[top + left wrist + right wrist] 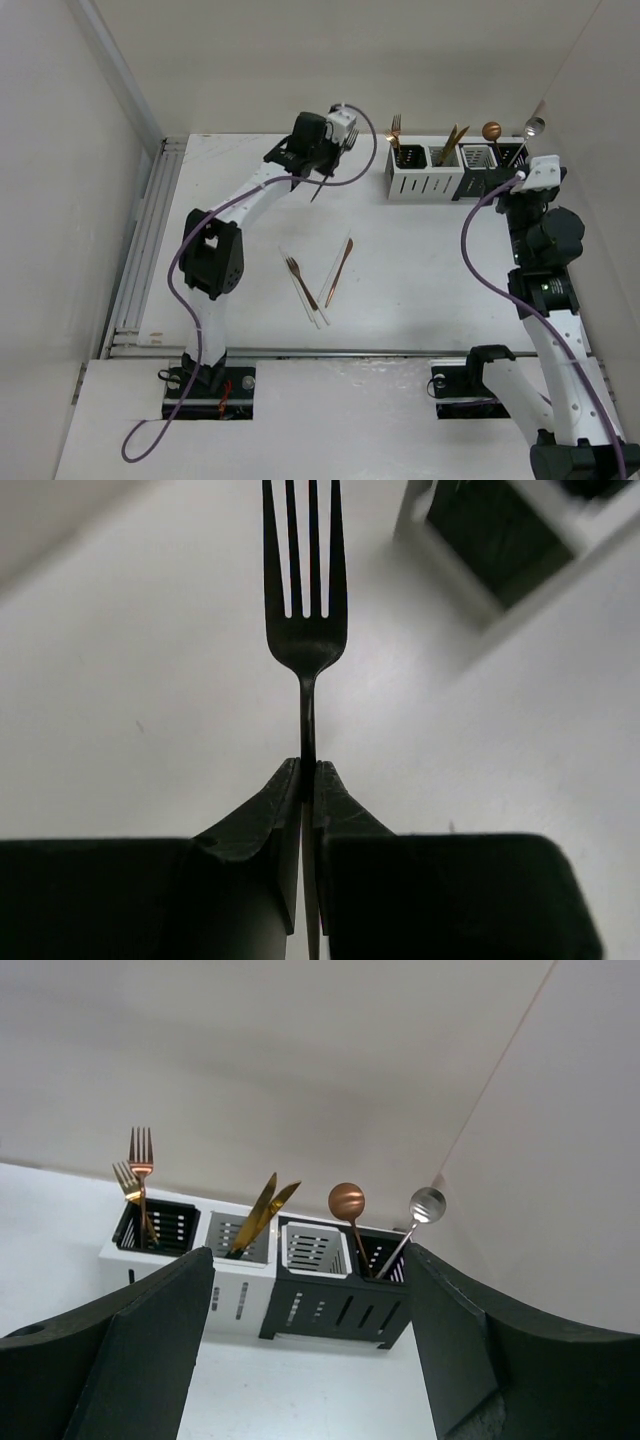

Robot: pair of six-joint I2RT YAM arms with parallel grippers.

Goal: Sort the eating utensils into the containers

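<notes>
My left gripper (336,155) is shut on a dark fork (305,630) at its neck, and holds it above the table left of the containers (455,168); its handle (318,190) hangs below. The four joined boxes hold forks (141,1175), gold knives (262,1210) and two spoons (348,1203) in the last box; the third box (315,1250) looks empty. My right gripper (308,1260) is open and empty, just in front of the black boxes, and also shows in the top view (512,182). A copper fork (300,284) and a copper knife (338,270) lie mid-table.
White walls close in the table on the left, back and right. A metal rail (140,250) runs along the left edge. The corner of the first white box (500,550) shows at the upper right of the left wrist view.
</notes>
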